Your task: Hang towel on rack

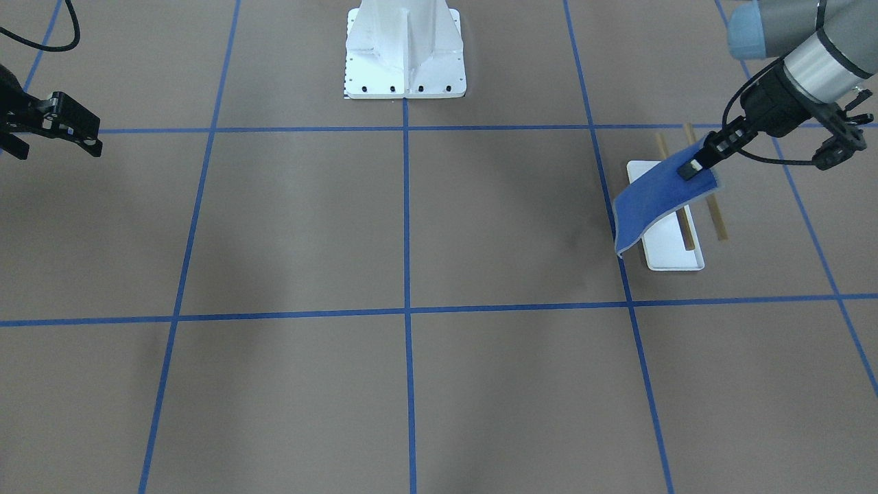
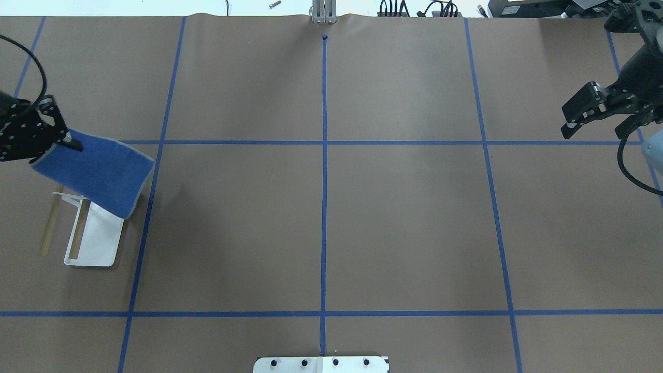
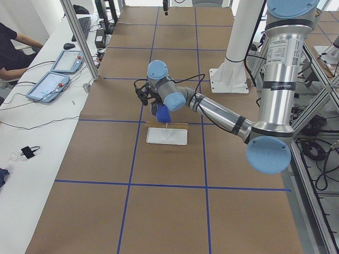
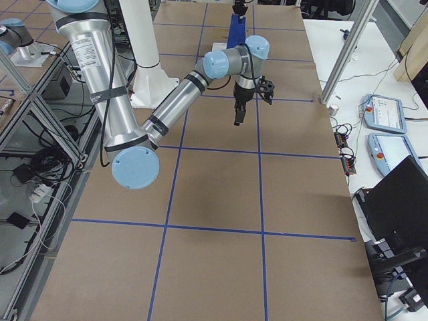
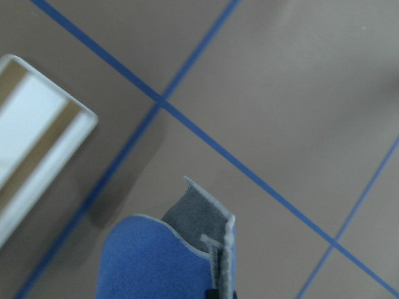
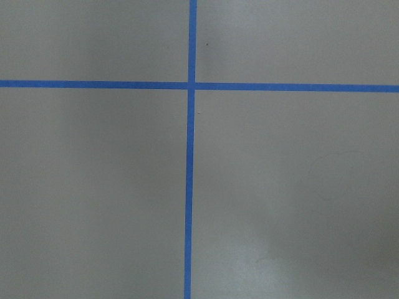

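Note:
My left gripper (image 1: 694, 168) is shut on one edge of the blue towel (image 1: 651, 206). The towel hangs slanted in the air over the rack (image 1: 675, 250). In the overhead view the gripper (image 2: 66, 144) holds the towel (image 2: 98, 173) above the end of the rack's white base (image 2: 98, 243) that lies away from the robot, hiding part of the two wooden rods (image 2: 49, 228). I cannot tell whether the towel touches the rods. The left wrist view shows the towel's folded corner (image 5: 156, 261) and the rack (image 5: 31, 143) below. My right gripper (image 2: 565, 124) is open and empty, far off at the right side.
The brown table is marked with blue tape lines (image 2: 324, 155). The white bolted robot pedestal (image 1: 405, 55) stands at the middle of the robot's side. In the exterior left view a person (image 3: 13, 50) and tablets (image 3: 47, 84) are beside the table.

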Robot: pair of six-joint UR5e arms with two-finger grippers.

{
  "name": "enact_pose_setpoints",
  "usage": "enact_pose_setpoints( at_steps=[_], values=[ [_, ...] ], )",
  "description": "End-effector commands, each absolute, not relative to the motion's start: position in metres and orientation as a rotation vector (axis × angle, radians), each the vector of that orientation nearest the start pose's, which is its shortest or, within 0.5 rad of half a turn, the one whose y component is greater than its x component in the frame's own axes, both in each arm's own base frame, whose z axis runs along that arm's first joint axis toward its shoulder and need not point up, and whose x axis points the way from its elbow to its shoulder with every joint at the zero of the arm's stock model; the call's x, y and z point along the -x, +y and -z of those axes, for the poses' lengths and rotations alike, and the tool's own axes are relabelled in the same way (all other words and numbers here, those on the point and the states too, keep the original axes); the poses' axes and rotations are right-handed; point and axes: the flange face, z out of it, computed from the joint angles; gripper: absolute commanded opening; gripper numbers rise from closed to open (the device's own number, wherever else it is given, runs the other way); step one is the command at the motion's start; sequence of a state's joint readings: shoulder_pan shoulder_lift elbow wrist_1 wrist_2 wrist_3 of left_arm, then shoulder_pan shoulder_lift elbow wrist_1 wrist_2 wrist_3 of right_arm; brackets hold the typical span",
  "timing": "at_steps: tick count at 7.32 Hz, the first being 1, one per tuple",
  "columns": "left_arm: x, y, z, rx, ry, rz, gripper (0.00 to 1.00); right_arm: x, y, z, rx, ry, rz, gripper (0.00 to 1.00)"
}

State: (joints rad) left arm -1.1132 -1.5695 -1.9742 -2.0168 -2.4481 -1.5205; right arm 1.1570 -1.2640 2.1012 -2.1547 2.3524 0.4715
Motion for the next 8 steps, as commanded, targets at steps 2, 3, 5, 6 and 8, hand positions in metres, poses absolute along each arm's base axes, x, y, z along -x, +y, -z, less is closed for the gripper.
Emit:
enact_pose_setpoints(
  at_steps=[2, 3, 5, 6, 8],
  values=[
    [-0.104, -0.401, -0.499, 0.195, 1.017, 0.467, 0.00, 0.140, -0.505, -0.333, 0.115, -0.805, 0.058, 1.00],
    [-0.104, -0.401, -0.513, 0.198, 1.001, 0.459, 0.00, 0.140, -0.507, -0.335, 0.114, -0.805, 0.058, 1.00],
    [-0.114, -0.421, -0.524, 0.213, 0.991, 0.472, 0.00, 0.141, -0.507, -0.332, 0.109, -0.808, 0.059, 1.00],
    [-0.118, -0.434, -0.530, 0.221, 0.986, 0.481, 0.45, 0.139, -0.507, -0.332, 0.107, -0.805, 0.058, 1.00],
    [-0.116, -0.439, -0.535, 0.158, 0.948, 0.496, 0.98, 0.137, -0.506, -0.339, 0.116, -0.795, 0.044, 1.00]
  ],
)
